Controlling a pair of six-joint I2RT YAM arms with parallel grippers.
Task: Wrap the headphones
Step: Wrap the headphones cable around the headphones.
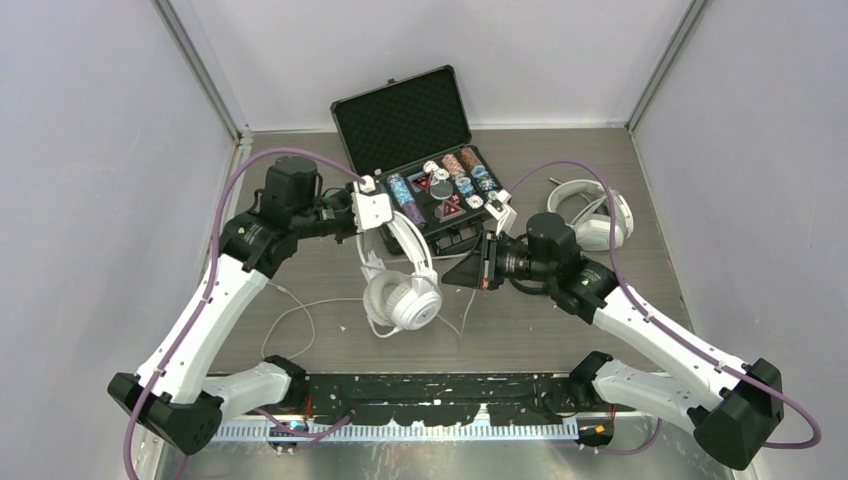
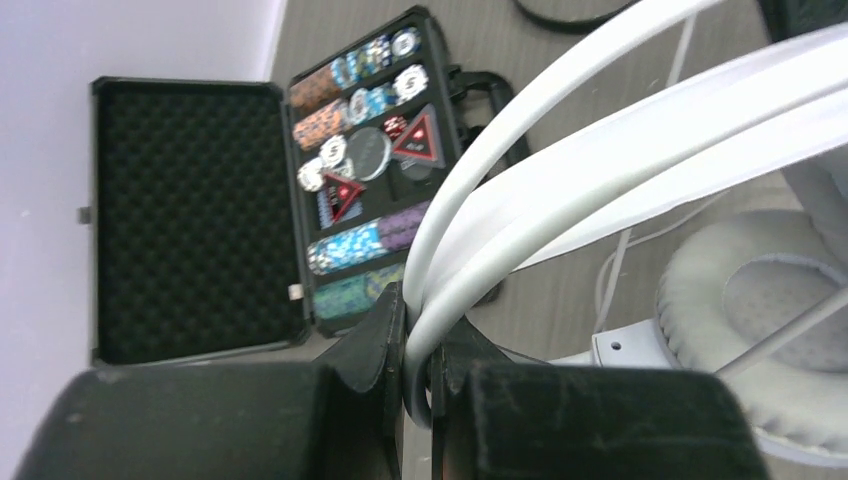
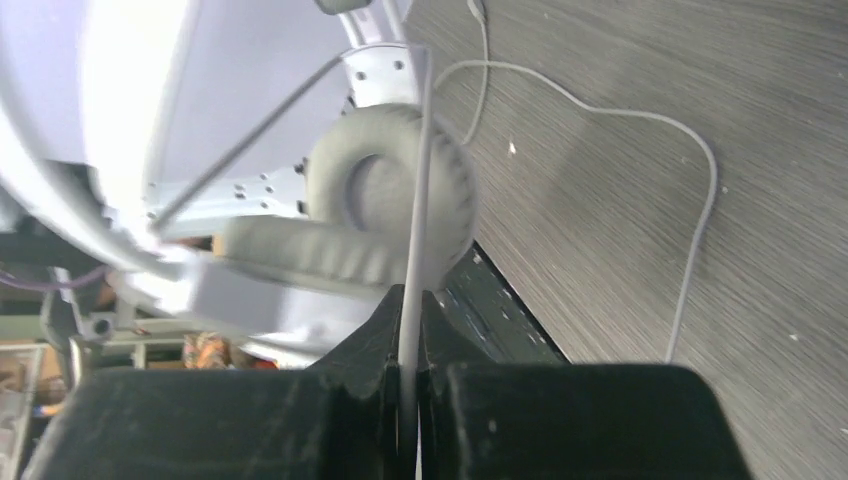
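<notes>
Here, two headsets (image 1: 402, 296) (image 1: 592, 212), left tool (image 2: 418, 335) gripping one's headband (image 2: 560, 135), right tool (image 3: 408, 315) pinching its cord (image 3: 421, 200)

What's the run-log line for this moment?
left hand: shut on headband of white over-ear headphones | right hand: shut on their cord | second white headset: on table, right side | chip case: open

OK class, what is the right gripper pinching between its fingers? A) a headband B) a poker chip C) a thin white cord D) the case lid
C: the right gripper is shut on the thin white cord, which runs up across an ear cushion of the white headphones.
</notes>
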